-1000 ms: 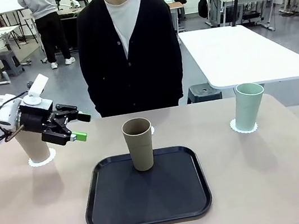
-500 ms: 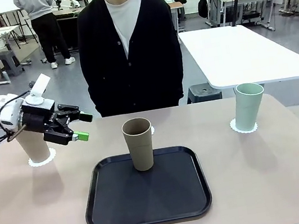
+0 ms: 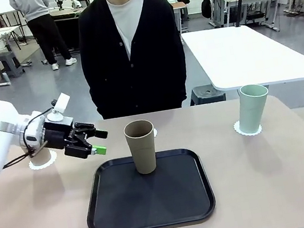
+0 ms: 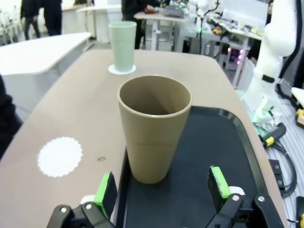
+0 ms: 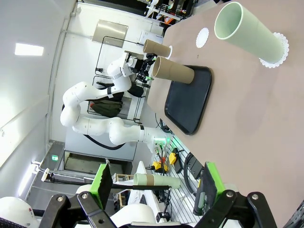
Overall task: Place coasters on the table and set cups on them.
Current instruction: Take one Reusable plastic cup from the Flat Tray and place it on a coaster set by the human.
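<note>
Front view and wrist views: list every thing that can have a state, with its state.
left pincer: open, empty.
right pincer: open, empty.
middle tan cup: upright, empty, on the black tray.
mint cup: upright on the right coaster.
left tan cup: upright on the left coaster.
bare coaster: flat on the table, uncovered.

At centre one cup (image 3: 141, 146) stands in the tray (image 3: 150, 202), a bare coaster (image 4: 60, 156) behind it; at right, another cup (image 3: 253, 107) sits on a second coaster (image 3: 237, 129).
</note>
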Controlling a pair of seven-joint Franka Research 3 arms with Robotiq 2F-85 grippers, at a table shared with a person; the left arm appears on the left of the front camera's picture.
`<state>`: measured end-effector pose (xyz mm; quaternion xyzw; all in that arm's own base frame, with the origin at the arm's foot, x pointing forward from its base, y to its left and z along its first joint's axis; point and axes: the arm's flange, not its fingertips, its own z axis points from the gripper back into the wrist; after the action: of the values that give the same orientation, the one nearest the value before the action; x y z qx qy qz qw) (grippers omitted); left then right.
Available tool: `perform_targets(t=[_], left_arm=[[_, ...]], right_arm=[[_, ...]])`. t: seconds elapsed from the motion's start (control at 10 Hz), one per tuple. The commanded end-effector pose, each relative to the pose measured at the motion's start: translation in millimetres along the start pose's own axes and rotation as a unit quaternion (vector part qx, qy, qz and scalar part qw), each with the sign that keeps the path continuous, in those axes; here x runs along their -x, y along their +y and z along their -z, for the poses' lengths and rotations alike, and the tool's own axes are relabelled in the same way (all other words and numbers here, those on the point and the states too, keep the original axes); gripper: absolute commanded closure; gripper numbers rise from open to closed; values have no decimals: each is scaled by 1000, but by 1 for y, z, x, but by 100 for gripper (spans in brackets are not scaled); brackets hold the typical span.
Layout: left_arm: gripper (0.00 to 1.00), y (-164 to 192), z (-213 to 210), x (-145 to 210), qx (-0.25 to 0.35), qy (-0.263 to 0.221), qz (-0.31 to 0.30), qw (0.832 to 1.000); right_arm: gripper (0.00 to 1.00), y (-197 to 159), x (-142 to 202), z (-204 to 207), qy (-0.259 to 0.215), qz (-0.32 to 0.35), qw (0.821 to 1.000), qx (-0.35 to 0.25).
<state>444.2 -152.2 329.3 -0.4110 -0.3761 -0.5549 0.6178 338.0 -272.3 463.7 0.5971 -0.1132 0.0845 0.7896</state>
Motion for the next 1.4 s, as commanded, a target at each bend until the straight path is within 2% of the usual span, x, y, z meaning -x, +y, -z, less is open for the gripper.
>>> perform_targets(t=[0.0,0.1,0.4,0.8,1.3], left_arm=[[0,1,18,10,-18,-5,37,999],[0,2,23,18,-17,11,47,999],[0,3,42,29,-3,-3,77,997],[0,21,58,27,-15,-17,61,998],[0,40,73,19,-16,0,38,999]], right_arm=[[0,0,1,-1,-1,2,1000,-1],[0,0,1,-1,-1,2,1000,-1],[0,0,1,-1,-1,2,1000,-1],[0,0,1,-1,-1,2,1000,-1],[0,0,1,-1,-1,2,1000,-1]])
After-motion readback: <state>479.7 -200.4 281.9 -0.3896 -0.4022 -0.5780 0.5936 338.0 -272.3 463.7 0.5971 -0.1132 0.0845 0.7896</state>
